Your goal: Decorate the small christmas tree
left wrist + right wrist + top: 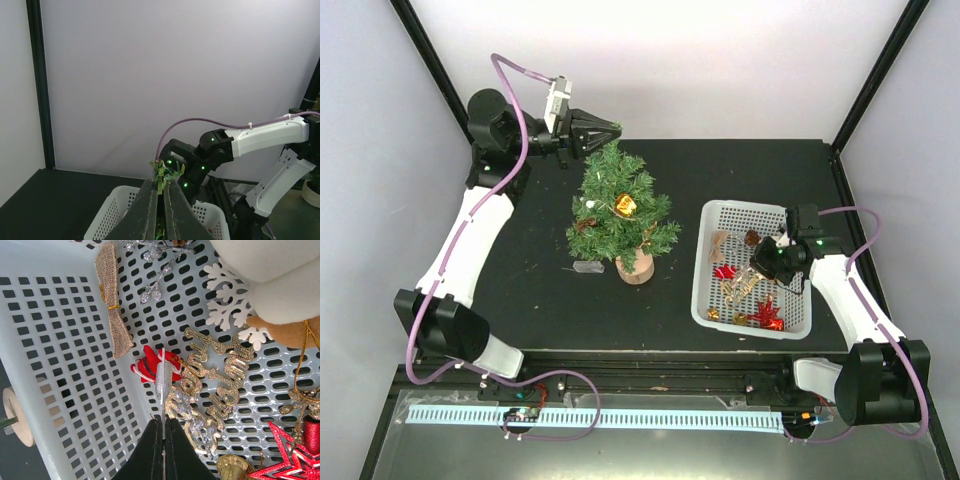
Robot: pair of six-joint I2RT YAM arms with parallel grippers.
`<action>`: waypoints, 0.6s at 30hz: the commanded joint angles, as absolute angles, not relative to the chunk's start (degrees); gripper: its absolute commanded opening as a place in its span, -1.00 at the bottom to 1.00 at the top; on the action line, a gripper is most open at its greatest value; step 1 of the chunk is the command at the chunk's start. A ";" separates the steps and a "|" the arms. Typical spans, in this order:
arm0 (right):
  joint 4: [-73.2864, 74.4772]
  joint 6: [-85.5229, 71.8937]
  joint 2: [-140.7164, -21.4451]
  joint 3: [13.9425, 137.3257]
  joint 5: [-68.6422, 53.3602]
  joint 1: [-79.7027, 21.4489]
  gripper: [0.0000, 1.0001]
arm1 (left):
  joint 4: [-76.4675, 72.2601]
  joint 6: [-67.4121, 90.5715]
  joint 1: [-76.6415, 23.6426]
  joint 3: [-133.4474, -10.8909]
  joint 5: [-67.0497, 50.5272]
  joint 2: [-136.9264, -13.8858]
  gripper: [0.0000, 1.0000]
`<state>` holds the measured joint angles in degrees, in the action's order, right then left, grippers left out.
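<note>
The small christmas tree (620,215) stands mid-table on a wood disc base (635,268), with a gold bauble (624,205) hanging on it. My left gripper (606,130) is at the tree's top, shut on the top green sprig (162,172). My right gripper (760,268) is down inside the white basket (705,290). In the right wrist view it (163,421) is shut on a thin silver glitter ornament (163,380), held edge-on above a red ornament (147,365) and gold glitter lettering (222,375).
The basket also holds a burlap bow (113,305), a white snowflake (225,305), a red star (295,460) and a gold bell (232,470). A small clear piece (588,267) lies on the table left of the tree base. Black frame posts stand at the back corners.
</note>
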<state>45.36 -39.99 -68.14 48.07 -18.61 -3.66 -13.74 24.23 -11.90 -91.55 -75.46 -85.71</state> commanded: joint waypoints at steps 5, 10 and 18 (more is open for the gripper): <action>44.95 -39.66 -67.29 47.32 -19.08 -3.69 -0.98 | -15.58 21.48 -13.13 -91.35 -75.03 -81.58 -0.97; 44.76 -39.55 -67.41 47.18 -19.07 -3.68 -0.98 | -15.41 21.35 -13.82 -90.39 -74.84 -81.10 -0.97; 44.65 -39.35 -67.53 47.24 -19.03 -3.68 -0.98 | -14.66 21.19 -14.75 -88.98 -74.86 -80.42 -0.97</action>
<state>45.34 -39.92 -68.14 47.70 -18.61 -3.66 -13.21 22.48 -14.11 -88.95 -75.42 -83.15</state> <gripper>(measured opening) 0.014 0.037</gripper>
